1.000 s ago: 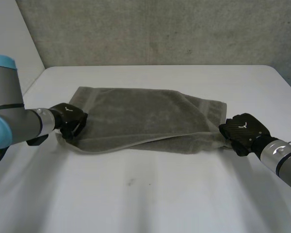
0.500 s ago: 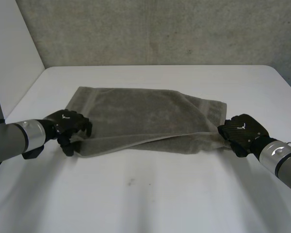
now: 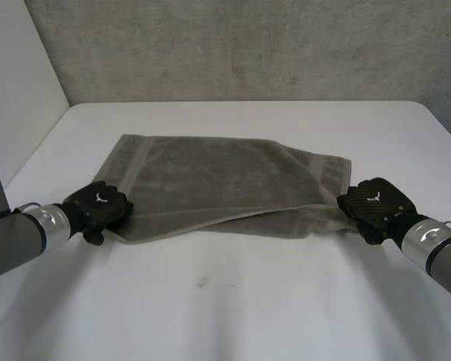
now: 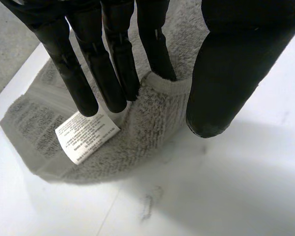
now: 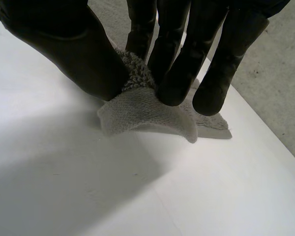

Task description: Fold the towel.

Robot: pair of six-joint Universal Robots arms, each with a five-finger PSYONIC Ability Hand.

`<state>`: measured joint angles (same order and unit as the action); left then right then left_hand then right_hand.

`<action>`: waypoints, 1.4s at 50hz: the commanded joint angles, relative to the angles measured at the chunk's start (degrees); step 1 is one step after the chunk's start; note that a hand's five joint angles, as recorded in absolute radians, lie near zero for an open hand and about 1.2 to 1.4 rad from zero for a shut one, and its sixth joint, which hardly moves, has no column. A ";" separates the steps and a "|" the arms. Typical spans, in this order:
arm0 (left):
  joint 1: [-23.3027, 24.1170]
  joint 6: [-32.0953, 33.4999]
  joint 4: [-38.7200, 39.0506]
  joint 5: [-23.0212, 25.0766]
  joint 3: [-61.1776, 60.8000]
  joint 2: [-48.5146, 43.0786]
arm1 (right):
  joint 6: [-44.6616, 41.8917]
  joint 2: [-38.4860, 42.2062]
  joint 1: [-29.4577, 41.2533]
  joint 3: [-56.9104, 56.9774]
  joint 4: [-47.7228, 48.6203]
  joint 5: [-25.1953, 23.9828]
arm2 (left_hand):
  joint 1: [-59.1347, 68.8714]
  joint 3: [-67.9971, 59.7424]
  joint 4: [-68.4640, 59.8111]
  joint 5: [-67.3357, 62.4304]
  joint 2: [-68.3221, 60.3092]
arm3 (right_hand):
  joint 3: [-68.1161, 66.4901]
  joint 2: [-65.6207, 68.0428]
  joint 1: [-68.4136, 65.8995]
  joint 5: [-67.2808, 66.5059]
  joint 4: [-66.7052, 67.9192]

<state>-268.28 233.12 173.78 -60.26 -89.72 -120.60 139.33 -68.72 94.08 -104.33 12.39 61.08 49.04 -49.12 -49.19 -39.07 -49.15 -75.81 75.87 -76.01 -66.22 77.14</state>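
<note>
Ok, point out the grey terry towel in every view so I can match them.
Head view: grey terry towel spread mid-table, left hand and right hand at its near corners.
Left wrist view: corner with the white label, bunched between the left hand's fingers and thumb.
Right wrist view: corner pinched by the right hand.
Shared landmark: the white table.

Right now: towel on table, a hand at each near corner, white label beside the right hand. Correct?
No. The label lies beside the left hand, not the right hand; the left wrist view shows it. The rest holds: towel on table, a hand at each near corner.
</note>
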 commanded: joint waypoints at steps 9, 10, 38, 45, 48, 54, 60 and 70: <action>-0.49 -1.00 5.70 -0.56 0.07 -1.83 | 0.06 0.17 -0.04 0.35 -0.09 0.35 | 30.96 -30.88 -30.81 -30.93 -30.85 | -4.19 4.13 -3.99 -3.78 2.86; -0.49 -1.09 5.44 -0.64 0.07 -1.48 | 0.24 -0.01 -0.04 0.62 -0.26 0.79 | 30.96 -30.88 -30.81 -30.93 -30.85 | -4.19 4.13 -3.99 -3.78 2.86; -7.43 -18.23 -12.49 1.28 -8.44 34.54 | 2.18 -26.10 -3.46 6.25 -29.79 6.86 | 30.96 -30.88 -30.81 -30.93 -30.85 | -4.19 4.13 -3.99 -3.78 2.86; -6.73 -20.43 -12.59 3.31 -12.93 38.78 | 2.09 -28.31 -6.19 5.45 -29.97 3.43 | 30.96 -30.88 -30.81 -30.93 -30.85 | -4.19 4.13 -3.99 -3.78 2.86; -6.37 -20.95 -12.41 3.49 -14.34 38.95 | 2.00 -28.13 -6.98 4.93 -30.23 2.64 | 30.96 -30.88 -30.81 -30.93 -30.85 | -4.19 4.13 -3.99 -3.78 2.86; -5.06 -21.30 -8.47 2.96 -14.26 33.01 | 0.08 -24.20 -6.98 4.66 -30.15 3.07 | 30.96 -30.88 -30.81 -30.93 -30.85 | -4.19 4.13 -3.99 -3.78 2.86; -1.99 -23.05 -7.22 0.95 -6.11 18.51 | -7.39 -13.83 -6.45 7.72 -30.58 3.87 | 30.96 -30.88 -30.81 -30.93 -30.85 | -4.19 4.13 -3.99 -3.78 2.86; 5.48 -26.49 -8.63 -7.32 16.12 -0.22 | -7.85 1.91 1.53 21.69 -30.24 11.06 | 30.96 -30.88 -30.81 -30.93 -30.85 | -4.19 4.13 -3.99 -3.78 2.86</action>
<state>-266.63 208.23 166.45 -62.82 -87.39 -110.37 131.31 -76.21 89.64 -92.06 -18.21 66.99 68.39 -69.68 -69.72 -59.09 -69.64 -75.82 75.87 -76.01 -66.22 77.14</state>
